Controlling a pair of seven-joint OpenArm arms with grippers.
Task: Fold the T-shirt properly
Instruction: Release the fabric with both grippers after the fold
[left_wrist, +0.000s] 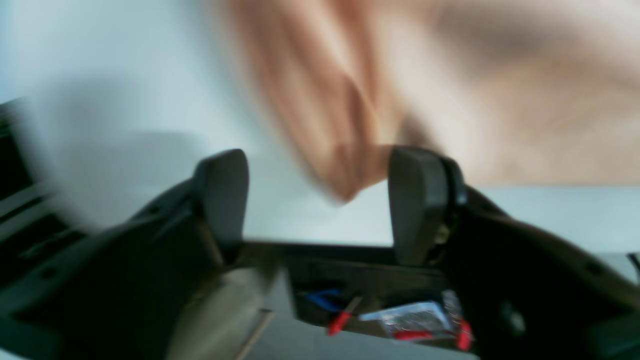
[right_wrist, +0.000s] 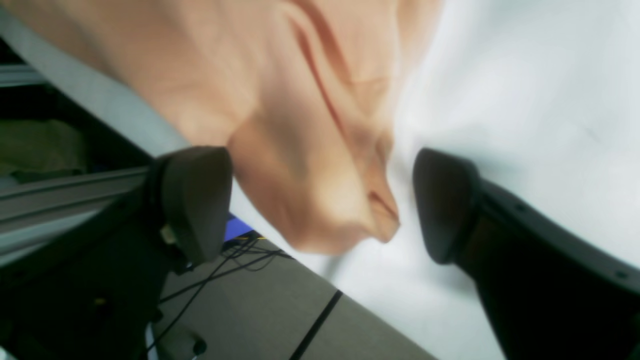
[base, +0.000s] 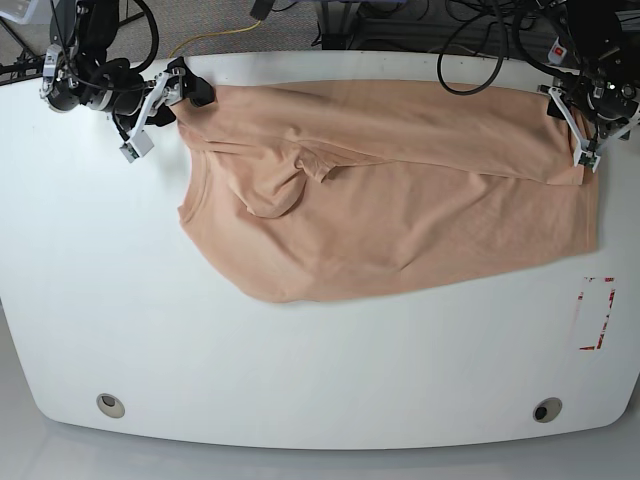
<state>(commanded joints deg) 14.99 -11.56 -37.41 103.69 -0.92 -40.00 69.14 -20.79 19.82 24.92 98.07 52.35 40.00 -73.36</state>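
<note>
T-shirt (base: 400, 200) spread on white table (base: 300, 370), no readable label, left hand (left_wrist: 320, 200) and right hand (right_wrist: 320, 200) both spread

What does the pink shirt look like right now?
The shirt is peach-pink, soft-looking cloth, lying spread sideways across the far half of the white table. It is wrinkled, with a bunched fold near its middle-left. One corner lies between the open right gripper, another by the open left gripper. Neither clamps it.
</note>
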